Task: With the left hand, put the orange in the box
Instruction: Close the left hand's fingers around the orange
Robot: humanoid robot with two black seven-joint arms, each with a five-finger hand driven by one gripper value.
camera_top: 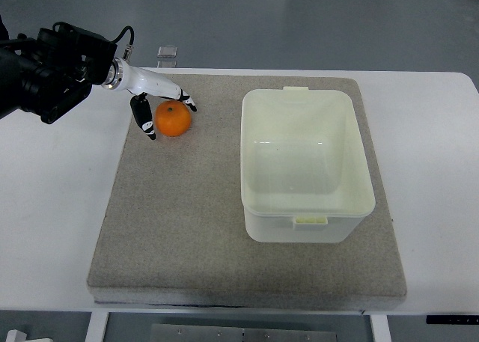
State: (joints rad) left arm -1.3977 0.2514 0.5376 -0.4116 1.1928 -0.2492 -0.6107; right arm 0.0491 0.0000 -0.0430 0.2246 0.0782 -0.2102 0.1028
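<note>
Between the spread fingers of the left hand point(161, 106) sits the orange point(173, 119), not yet gripped, so it should close evenly before lifting toward the box point(307, 162) off to its side.

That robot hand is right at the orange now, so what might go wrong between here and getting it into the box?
1. The orange is round and sits on the grey mat; the left robot hand has fingers on either side of it, but a secure grip is not evident, so it may roll away.
2. The white box stands well to the right with raised walls; carried too low, the orange might hit the rim.
</note>
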